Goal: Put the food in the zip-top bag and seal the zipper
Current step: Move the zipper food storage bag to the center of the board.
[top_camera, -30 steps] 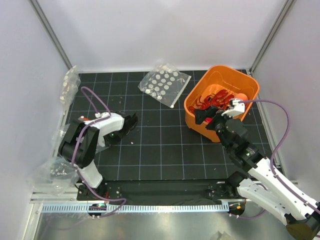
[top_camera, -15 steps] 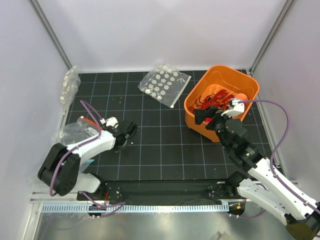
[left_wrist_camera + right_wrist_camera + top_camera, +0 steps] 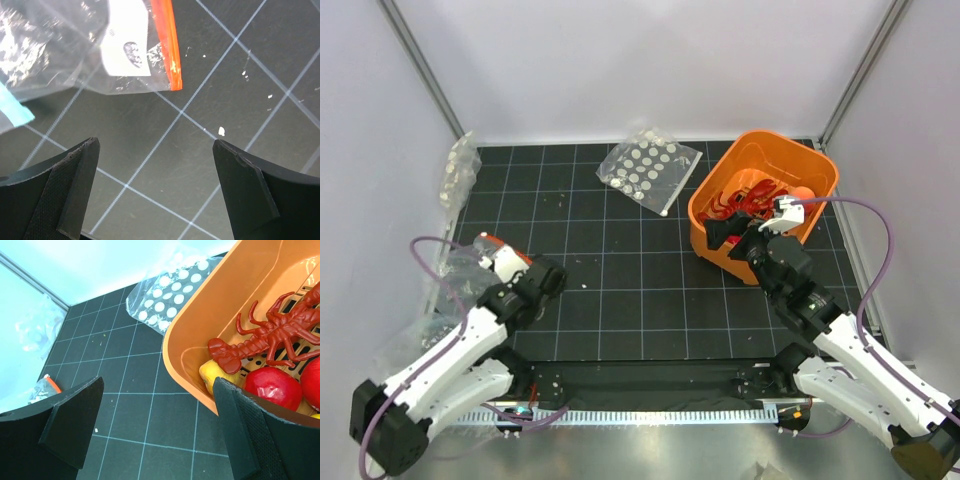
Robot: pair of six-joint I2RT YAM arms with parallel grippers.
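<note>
Inside the orange basket (image 3: 200,330) lay the food (image 3: 280,332), my right tool (image 3: 157,405) spread wide over its near rim. Far left of the basket the zip-top bag (image 3: 75,45) lay on the worktop (image 3: 240,125), my left tool (image 3: 156,165) spread beside its zipper (image 3: 167,45).

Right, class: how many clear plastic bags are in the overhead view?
4: clear bag of white discs far centre; second clear bag by far-left wall; orange-strip clear bag mid-left; crumpled clear bag near-left corner. Others may be hidden.
</note>
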